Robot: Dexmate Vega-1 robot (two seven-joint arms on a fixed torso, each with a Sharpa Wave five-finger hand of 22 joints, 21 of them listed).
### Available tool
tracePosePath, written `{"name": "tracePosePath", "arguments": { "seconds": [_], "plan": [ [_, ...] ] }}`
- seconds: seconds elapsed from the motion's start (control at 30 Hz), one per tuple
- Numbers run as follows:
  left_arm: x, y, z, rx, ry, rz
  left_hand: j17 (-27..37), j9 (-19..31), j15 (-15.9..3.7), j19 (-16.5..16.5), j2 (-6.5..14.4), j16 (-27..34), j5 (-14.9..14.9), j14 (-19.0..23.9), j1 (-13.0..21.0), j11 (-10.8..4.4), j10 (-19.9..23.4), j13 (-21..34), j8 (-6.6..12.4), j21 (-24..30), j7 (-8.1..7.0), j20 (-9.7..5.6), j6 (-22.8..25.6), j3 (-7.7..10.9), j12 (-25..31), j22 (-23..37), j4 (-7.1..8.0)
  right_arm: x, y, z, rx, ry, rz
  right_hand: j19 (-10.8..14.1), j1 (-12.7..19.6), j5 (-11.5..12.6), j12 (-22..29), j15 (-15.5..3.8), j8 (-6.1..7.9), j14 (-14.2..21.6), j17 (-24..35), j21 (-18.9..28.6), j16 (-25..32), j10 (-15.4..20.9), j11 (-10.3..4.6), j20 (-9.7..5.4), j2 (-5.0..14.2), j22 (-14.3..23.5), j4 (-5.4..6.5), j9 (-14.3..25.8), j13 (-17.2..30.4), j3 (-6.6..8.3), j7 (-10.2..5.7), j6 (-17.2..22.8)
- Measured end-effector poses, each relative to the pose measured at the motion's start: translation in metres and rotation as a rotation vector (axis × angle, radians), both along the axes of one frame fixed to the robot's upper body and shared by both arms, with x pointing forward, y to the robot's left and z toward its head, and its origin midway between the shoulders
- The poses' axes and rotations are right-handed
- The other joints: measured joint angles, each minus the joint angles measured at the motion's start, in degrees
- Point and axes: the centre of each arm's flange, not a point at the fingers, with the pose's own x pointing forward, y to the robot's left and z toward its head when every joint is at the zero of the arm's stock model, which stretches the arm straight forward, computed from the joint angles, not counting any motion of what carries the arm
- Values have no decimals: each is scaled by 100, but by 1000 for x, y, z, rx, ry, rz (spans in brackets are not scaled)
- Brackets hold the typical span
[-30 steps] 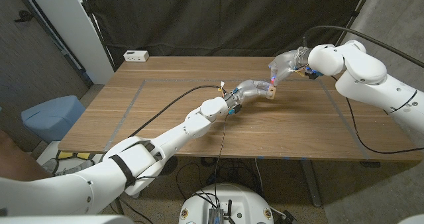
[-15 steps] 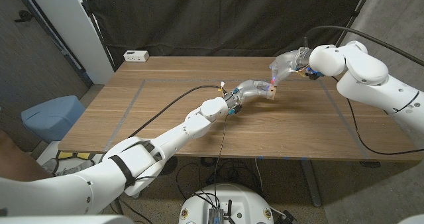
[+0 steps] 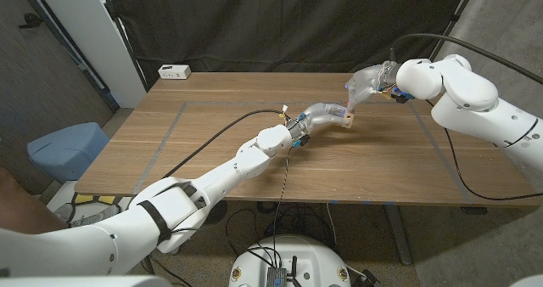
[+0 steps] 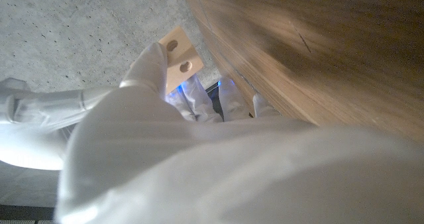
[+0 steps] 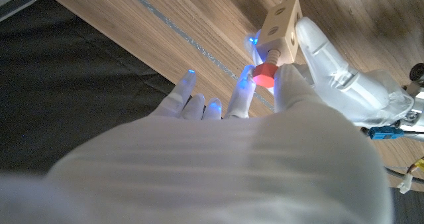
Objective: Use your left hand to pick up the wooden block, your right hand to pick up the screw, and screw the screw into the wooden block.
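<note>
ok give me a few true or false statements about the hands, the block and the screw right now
1. The left hand holds the pale square wooden block. True.
2. The red-headed screw lies loose on the brown wooden table. False: the right hand pinches it, its shaft set against a face of the block.
3. The block has round holes in it. True, two show in the left wrist view.
4. A white power strip sits at the table's far left corner. True.
5. The right hand is far from the block. False: its fingertips meet it.
</note>
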Motion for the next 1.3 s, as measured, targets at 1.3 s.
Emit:
{"name": "tracePosePath", "arguments": {
  "seconds": [1.3],
  "plan": [
    [1, -3, -1, 13, 7, -2, 0, 0, 0, 0, 1, -45, 40, 0, 0, 15, -38, -16, -6, 0, 0, 0, 0, 26, -11, 0, -23, 3, -1, -8, -23, -26, -36, 267, -629, 26, 55, 21, 316, 326, -1, 0, 70, 562, -11, -1, 170, -2, 181, -132, -28, -323, 142, 1023]
  ]
}}
